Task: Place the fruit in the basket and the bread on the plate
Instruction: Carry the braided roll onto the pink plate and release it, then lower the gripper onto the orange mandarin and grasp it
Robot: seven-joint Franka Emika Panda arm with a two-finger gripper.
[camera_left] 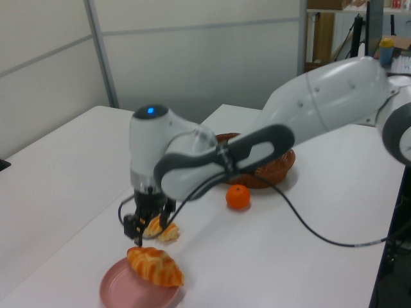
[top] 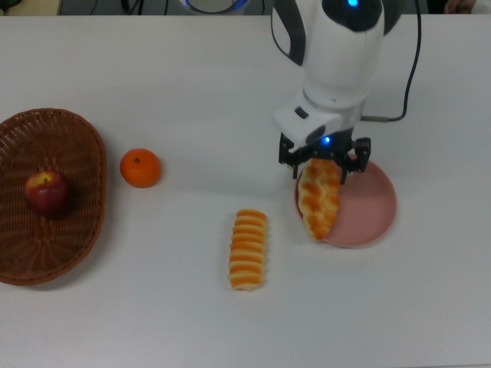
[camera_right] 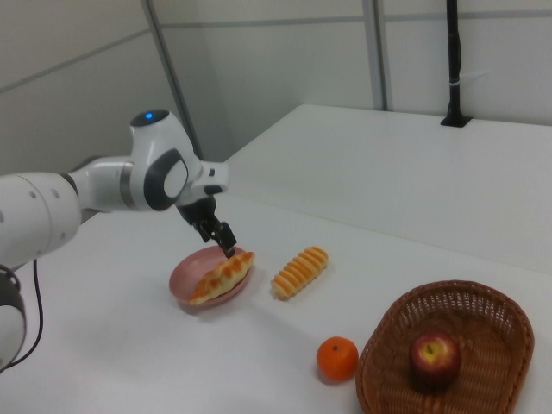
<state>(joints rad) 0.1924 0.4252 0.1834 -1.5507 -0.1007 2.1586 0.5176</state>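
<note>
braided pastry (top: 319,199) lying on pink plate (top: 370,208), hanging over its left rim in the top view; gripper (top: 324,159) released just above. could tip off onto table if nudged while lifting.

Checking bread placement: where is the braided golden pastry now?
In the top view, the braided golden pastry lies on the round pink plate's left rim, just below the gripper.

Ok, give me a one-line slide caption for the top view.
Open gripper above the braided pastry on the pink plate; ridged loaf and mandarin remain on the table.
</note>
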